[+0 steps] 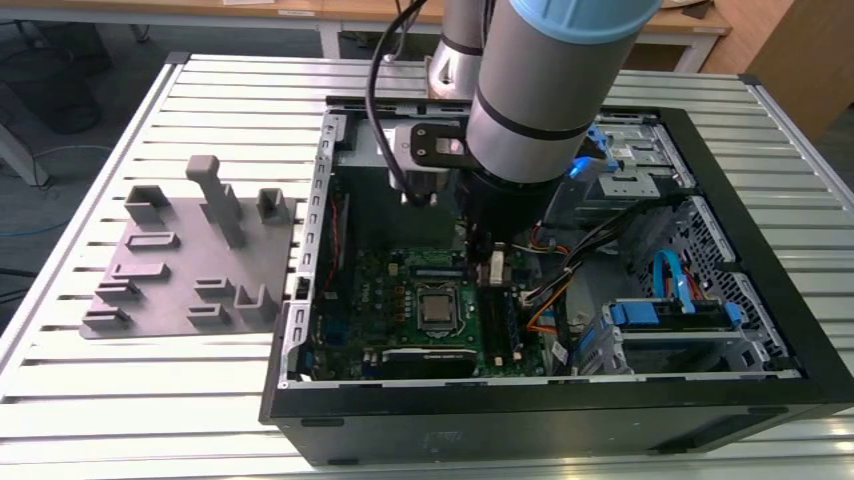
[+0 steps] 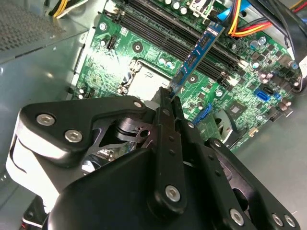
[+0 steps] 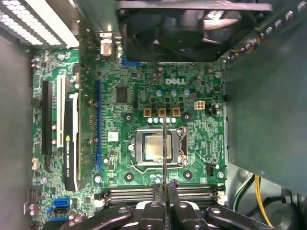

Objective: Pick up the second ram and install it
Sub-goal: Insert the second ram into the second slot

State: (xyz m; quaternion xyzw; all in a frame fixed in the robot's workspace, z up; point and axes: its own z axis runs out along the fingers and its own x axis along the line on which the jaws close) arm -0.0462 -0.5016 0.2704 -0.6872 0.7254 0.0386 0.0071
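Computer case (image 1: 561,425), open: motherboard (image 3: 201,139), fan (image 3: 187,28) and cables (image 2: 242,24) inside. Gripper (image 2: 169,99): fingers (image 2: 163,134) pinching the second ram (image 2: 199,55) near its middle (inside the case). Long axis runs crosswise to the fingertips; memory slots (image 3: 129,194) lie just beyond them.

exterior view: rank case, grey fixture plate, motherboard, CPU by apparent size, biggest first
1. Computer case: largest.
2. Grey fixture plate and motherboard: look about alike. The arm hides part of the board, so they are not ranked.
3. CPU: smallest.
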